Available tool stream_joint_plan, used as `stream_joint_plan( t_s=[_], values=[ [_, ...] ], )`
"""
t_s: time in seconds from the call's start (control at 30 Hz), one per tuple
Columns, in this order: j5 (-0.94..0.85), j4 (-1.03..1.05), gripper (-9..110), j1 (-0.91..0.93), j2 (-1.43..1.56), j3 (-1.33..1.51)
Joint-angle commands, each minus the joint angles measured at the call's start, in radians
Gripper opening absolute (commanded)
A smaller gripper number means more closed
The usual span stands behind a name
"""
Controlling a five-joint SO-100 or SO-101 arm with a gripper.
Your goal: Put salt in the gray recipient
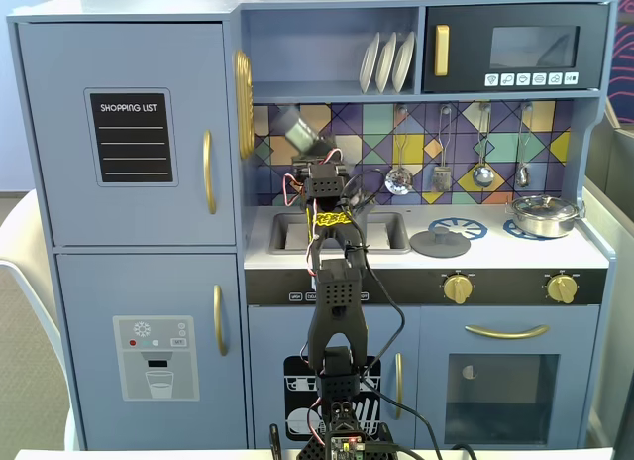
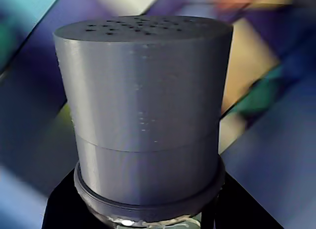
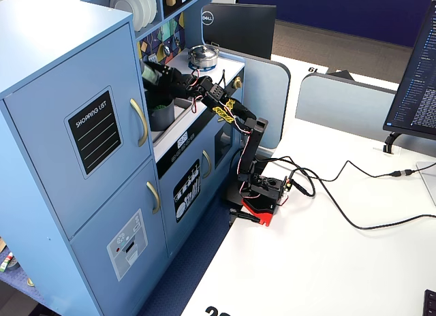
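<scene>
My gripper (image 1: 311, 155) is shut on the salt shaker (image 1: 303, 133) and holds it tilted up to the left, above the sink, against the coloured backsplash. In the wrist view the shaker's gray cap (image 2: 143, 91), with small holes on top, fills the frame; black jaws (image 2: 148, 216) clasp its body at the bottom edge. In the side fixed view the shaker (image 3: 149, 71) shows its pale green label at the gripper (image 3: 159, 75). The dark-gray pot (image 3: 162, 116) stands in the sink just below it. In the front fixed view the arm hides the pot.
A shiny steel pan (image 1: 543, 215) sits on the right burner, and a flat gray lid (image 1: 440, 244) lies on the left burner. Utensils (image 1: 482, 172) hang on the backsplash. A shelf (image 1: 327, 91) with plates (image 1: 386, 61) runs above the sink (image 1: 287, 234).
</scene>
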Motion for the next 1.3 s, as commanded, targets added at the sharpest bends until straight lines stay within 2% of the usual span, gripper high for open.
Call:
stream_joint_plan(
  t_s=[0.0,0.07,0.2,0.27,0.33,0.47,0.53,0.6,0.8,0.87,1.0,1.1,1.17,1.27],
  values=[
    [0.081,0.178,0,0.029,-0.015,-0.121],
    [0.081,0.13,0,0.003,-0.015,-0.115],
    [0.037,-0.141,0,-0.04,-0.003,-0.091],
    [0.029,-0.212,0,-0.04,-0.005,-0.101],
    [0.043,-0.15,0,-0.015,-0.014,-0.132],
    [0.104,0.152,0,0.032,-0.034,-0.155],
    [0.114,0.221,0,0.028,-0.037,-0.149],
    [0.109,0.16,0,0.008,-0.034,-0.13],
    [0.018,-0.225,0,-0.04,-0.026,-0.112],
    [0.02,-0.192,0,-0.028,-0.025,-0.129],
    [0.091,0.092,0,0.029,-0.034,-0.137],
    [0.097,0.186,0,0.026,-0.051,-0.126],
    [0.069,0.091,0,0.006,-0.046,-0.1],
    [-0.044,-0.163,0,-0.026,-0.038,-0.08]
  ],
)
